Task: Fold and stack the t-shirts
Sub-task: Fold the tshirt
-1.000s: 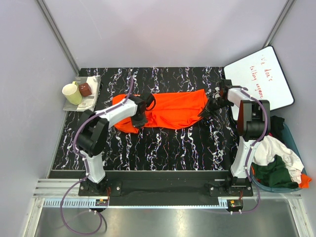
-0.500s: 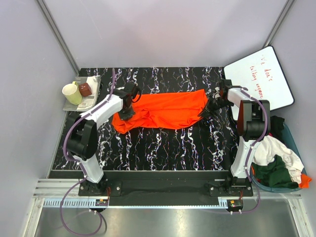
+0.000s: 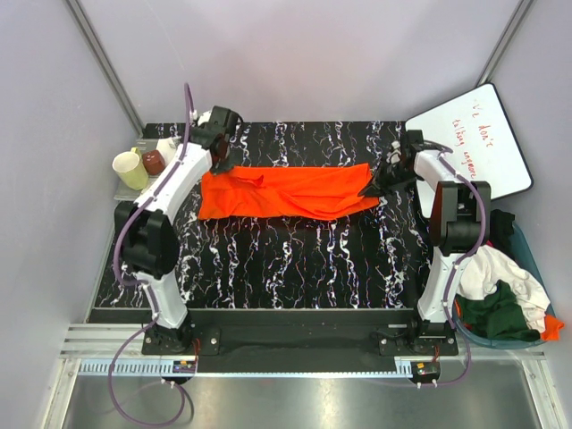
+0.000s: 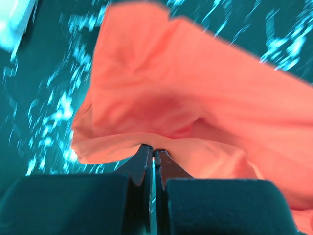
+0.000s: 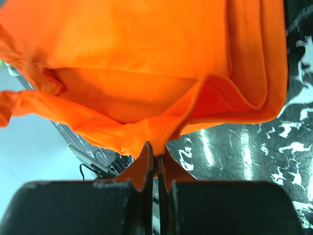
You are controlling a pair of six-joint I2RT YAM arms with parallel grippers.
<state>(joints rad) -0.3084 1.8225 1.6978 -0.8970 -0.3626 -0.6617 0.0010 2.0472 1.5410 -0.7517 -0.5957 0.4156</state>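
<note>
Nearest the camera, a ribbed aluminium rail (image 3: 295, 366) runs along the table's front edge, with the two arm bases bolted just behind it. The table (image 3: 295, 268) has a black marble-pattern top with white veins, and its near half is bare between the arms.

Off the table's right side, a blue-rimmed bin (image 3: 529, 246) holds a heap of other t-shirts: a white one (image 3: 500, 268) on top, a dark green one (image 3: 496, 308) below it and a black one (image 3: 502, 223) at the far end.

The orange t-shirt (image 3: 286, 192) lies across the far half of the table, pulled into a long flat band from left to right. The left gripper (image 3: 217, 165) is clenched on its far-left corner. In the wrist view its fingertips meet with a fold of orange cloth nipped between them (image 4: 151, 152). The right gripper (image 3: 374, 186) is pinched on the right-hand edge, and bunched fabric hangs from its closed tips (image 5: 156, 155).

At the far left corner, a cream cup (image 3: 130, 168) and a dark red cup (image 3: 155, 162) stand on a stack of papers (image 3: 165, 185). At the far right, a whiteboard (image 3: 478, 143) with red handwriting leans tilted against the wall. Pale grey walls (image 3: 295, 54) with slanting metal struts (image 3: 103, 63) enclose the space.
</note>
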